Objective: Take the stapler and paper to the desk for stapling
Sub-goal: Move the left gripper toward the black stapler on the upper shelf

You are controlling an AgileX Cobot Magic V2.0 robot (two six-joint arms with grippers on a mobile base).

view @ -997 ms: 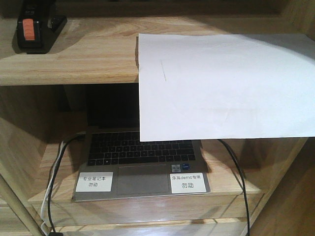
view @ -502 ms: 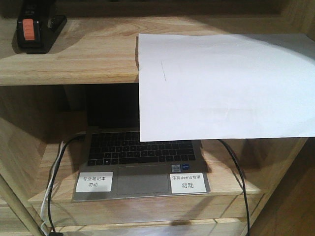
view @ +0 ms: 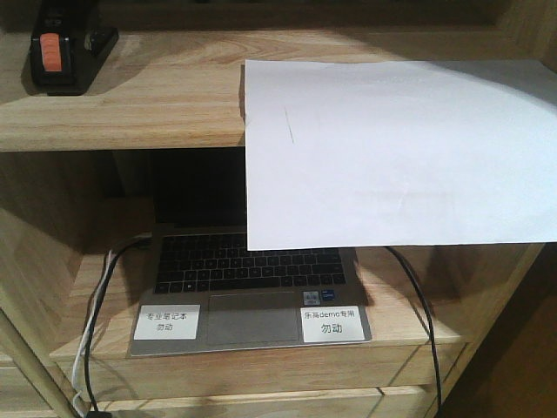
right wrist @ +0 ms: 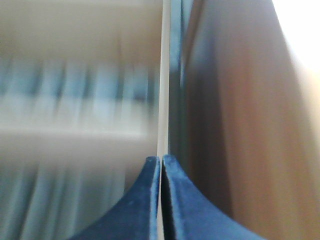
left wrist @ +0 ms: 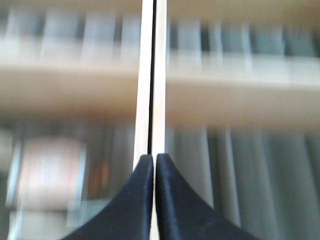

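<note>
You are looking at a light wooden shelf unit [view: 35,261] from the front. On its upper shelf [view: 157,104] the stapler [view: 61,50] sits at the far left, toward the back, with its orange patch facing you. The paper [view: 392,148] lies on the right part of that same shelf, well apart from the stapler. Its near portion hangs past the front edge and covers the upper right of the opening below, and a faint short dark line shows near its left side. On the lower shelf [view: 409,313] an open laptop [view: 252,322] rests with its screen dark and two white labels [view: 167,321] stuck beside the trackpad. A black cable [view: 432,366] runs down on the right. Neither arm appears in this front view. Your left gripper [left wrist: 154,156] has its dark fingers pressed together with nothing between them, against a smeared background of pale bands. Your right gripper [right wrist: 160,158] is likewise closed and empty, with a blurred brown panel [right wrist: 235,125] to its right.
</note>
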